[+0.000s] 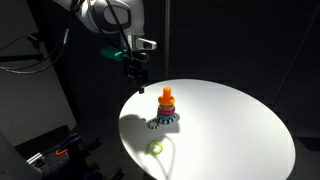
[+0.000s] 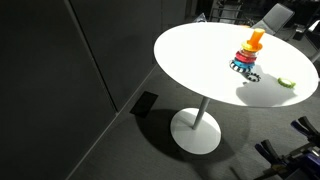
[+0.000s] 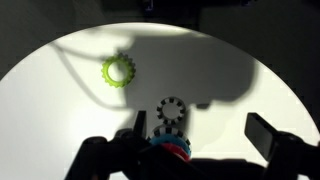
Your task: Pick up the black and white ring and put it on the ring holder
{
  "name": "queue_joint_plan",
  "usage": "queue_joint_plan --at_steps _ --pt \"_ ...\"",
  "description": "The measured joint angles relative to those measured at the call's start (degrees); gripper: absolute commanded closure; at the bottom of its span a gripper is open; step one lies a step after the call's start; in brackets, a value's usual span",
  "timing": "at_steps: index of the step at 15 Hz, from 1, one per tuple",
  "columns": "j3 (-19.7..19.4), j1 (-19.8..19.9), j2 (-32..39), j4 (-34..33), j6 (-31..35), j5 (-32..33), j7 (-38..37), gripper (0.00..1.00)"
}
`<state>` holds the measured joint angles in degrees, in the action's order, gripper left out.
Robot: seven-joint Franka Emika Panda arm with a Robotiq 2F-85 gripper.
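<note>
Zero steps done yet. Gripper (image 3: pixel 200 135) hangs over the table (image 1: pixel 240 120), jaws spread wide, holding nothing. Black and white ring (image 3: pixel 172 110) lies flat, just beside ring holder (image 3: pixel 170 147). Grab & drop on peg: both left to do.

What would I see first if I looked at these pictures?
A bright white round table shines in a dark room, and a colourful ring holder stands on it. A yellow-green ring and a black and white ring lie on the table near the holder. The robot's gripper hangs open above them.
</note>
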<state>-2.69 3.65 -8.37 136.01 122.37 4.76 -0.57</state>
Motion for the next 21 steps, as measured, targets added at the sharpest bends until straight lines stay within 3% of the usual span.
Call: queue_joint_plan --at_steps 8,21 --pt "0.0 0.0 1.0 0.0 0.8 0.0 -0.5 0.0" --pt "-0.8 0.1 14.2 -0.4 13.2 -1.5 -1.8 0.0"
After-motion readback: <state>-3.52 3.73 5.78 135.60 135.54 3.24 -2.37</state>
